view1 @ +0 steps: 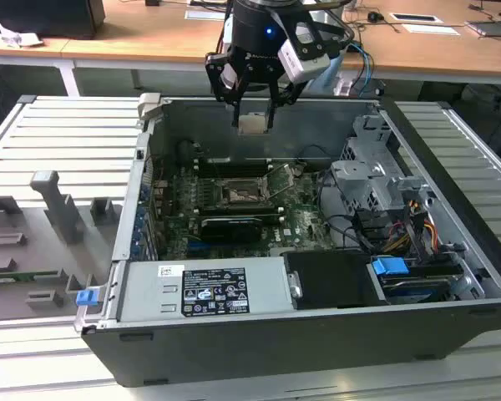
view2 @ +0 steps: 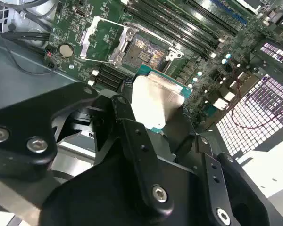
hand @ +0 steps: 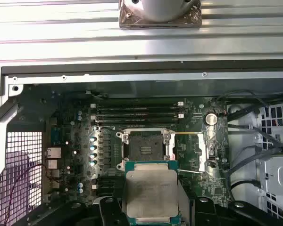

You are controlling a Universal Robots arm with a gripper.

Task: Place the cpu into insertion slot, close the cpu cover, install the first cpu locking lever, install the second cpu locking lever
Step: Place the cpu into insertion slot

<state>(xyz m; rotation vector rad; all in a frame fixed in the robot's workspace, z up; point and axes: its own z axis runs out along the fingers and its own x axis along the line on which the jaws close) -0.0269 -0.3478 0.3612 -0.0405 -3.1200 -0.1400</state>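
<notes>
Overhead, the gripper (view1: 255, 122) pinches the cpu (hand: 151, 194) between its fingers, well above the uncovered insertion slot (hand: 145, 149), with step one likely demanding square alignment.

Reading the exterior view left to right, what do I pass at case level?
Grey upright fixture → blue clip → insertion slot → open cpu cover → grey drive cage. The hand holds the cpu above the slot.

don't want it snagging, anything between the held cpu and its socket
Nothing visible: the claw holds the small silvery square cpu above the dark silver-rimmed square insertion slot, its thin silver frame cover swung aside.
</notes>
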